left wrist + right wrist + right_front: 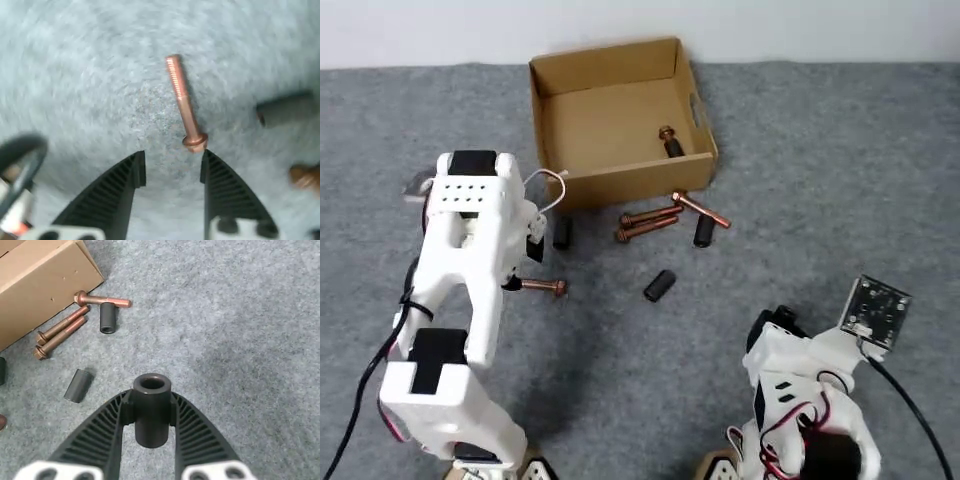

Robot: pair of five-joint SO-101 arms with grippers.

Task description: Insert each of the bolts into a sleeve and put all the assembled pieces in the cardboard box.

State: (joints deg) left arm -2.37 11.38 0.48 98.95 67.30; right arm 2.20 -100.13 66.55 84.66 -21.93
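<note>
left gripper (172, 167): fingers spread, nothing between them, low over the grey mat (75, 75). one bolt (185, 102) lies flat just ahead of it. its flanged head is nearest the pincer, close beside the inner edge of one fingertip, and its thread points away. the bolt sits off-centre in the gap. this view is smeared, so the dark shape at the edge is probably a sleeve, not certain.

right gripper (150, 407): clenched on a black sleeve (151, 415), held upright with its bore open toward the wrist camera.

cardboard box (548, 100): one assembled piece (670, 142) already inside, near the front corner. three bolts (648, 220) lie just outside its front wall, with loose sleeves (660, 285) on the mat nearby.

step in hand, as judged: left picks up the bolt to feed into the held sleeve.

doing it well:
- slide sideways until the shank is centred between the fingers
- close across the shank just behind the head, leaving the thread free
- lift level, since a round shank may roll out of a skewed pinch
- line the thread up with the bore before pushing
</note>
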